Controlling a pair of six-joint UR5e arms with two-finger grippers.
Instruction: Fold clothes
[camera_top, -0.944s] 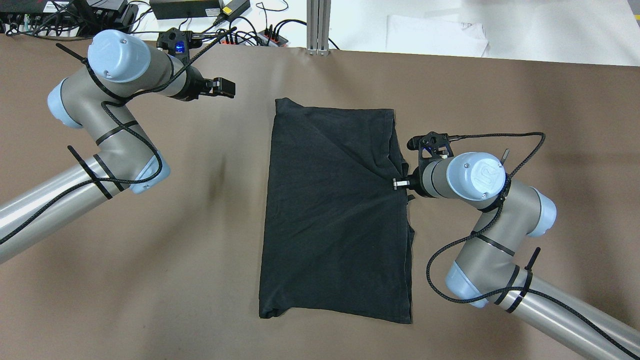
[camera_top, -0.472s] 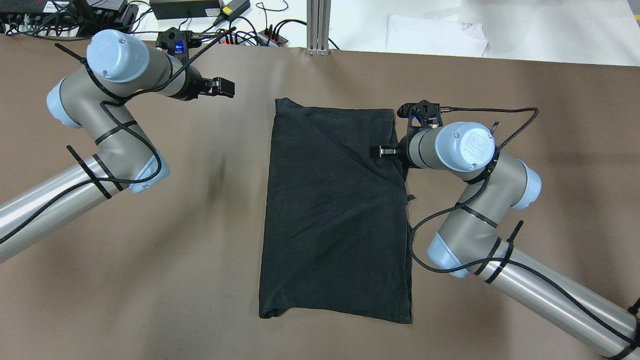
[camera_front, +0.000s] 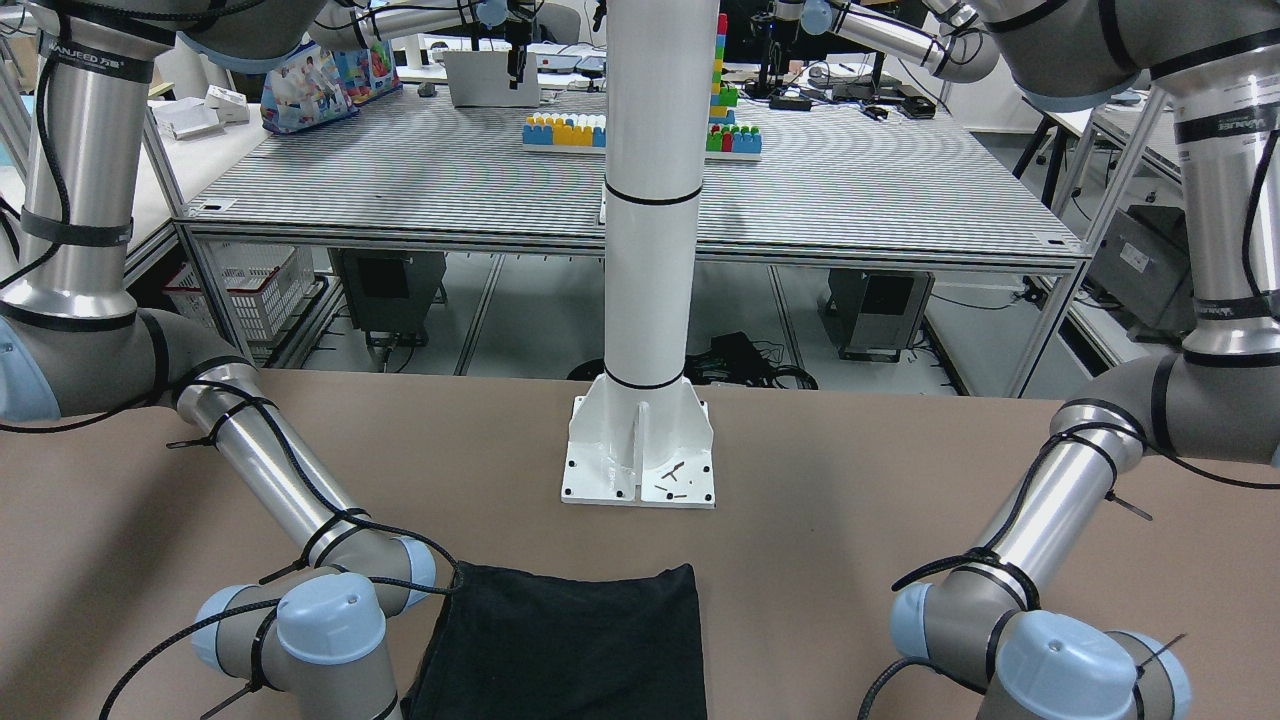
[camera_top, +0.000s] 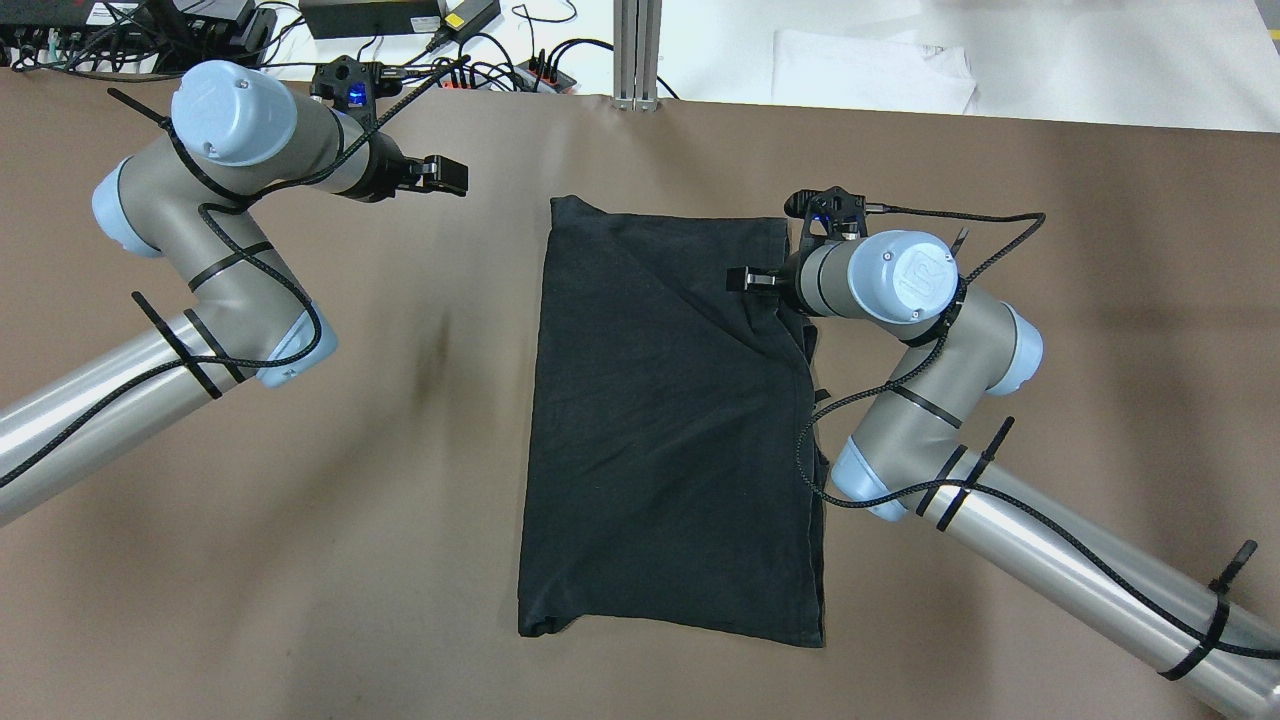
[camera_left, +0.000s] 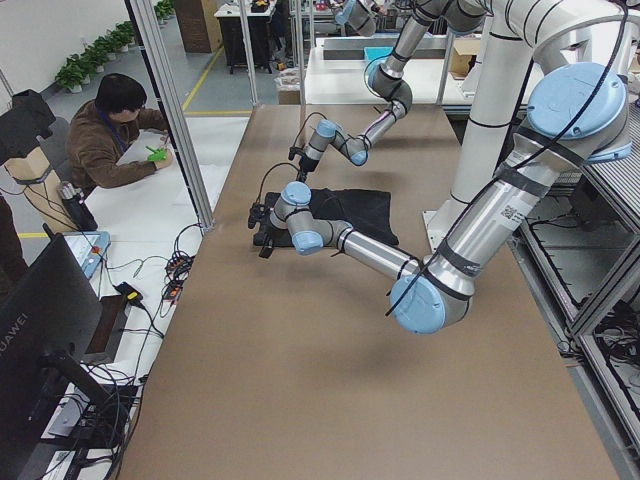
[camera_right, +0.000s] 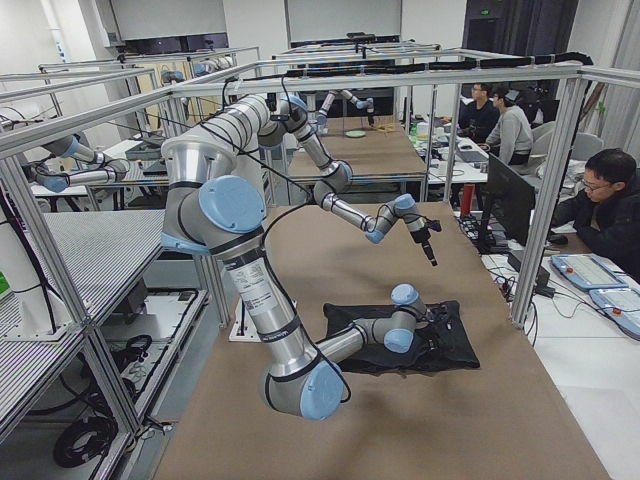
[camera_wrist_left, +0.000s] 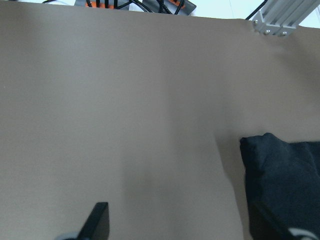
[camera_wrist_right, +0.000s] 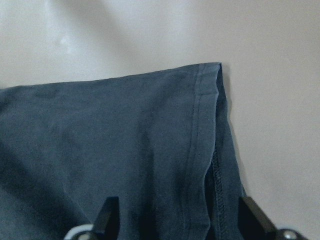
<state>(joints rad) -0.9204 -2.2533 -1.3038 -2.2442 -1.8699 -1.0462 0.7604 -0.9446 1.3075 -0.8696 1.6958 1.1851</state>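
The clothes (camera_top: 660, 420) are one black garment lying flat as a tall rectangle in the middle of the brown table (camera_top: 1050, 250), also in the front view (camera_front: 570, 640). My right gripper (camera_top: 744, 280) hovers over the garment's far right part, a little inside its edge. The right wrist view has this gripper (camera_wrist_right: 180, 215) open, its fingers (camera_wrist_right: 107, 217) spread over the hemmed corner (camera_wrist_right: 200, 130). My left gripper (camera_top: 448, 177) hangs over bare table, left of the garment's far left corner. It (camera_wrist_left: 185, 222) is open and holds nothing, with that corner (camera_wrist_left: 280, 170) to its right.
A white pillar on a bolted base (camera_front: 640, 455) stands on the robot's side of the garment. Cables and power bricks (camera_top: 400, 30), an aluminium post (camera_top: 636, 50) and a white cloth (camera_top: 870, 70) lie past the far edge. People sit at desks (camera_left: 110, 130) (camera_right: 610, 200).
My right gripper has moved from the garment's right edge toward the far end and slightly inward over the fabric. The creases near that edge are still there. The left arm has barely moved.
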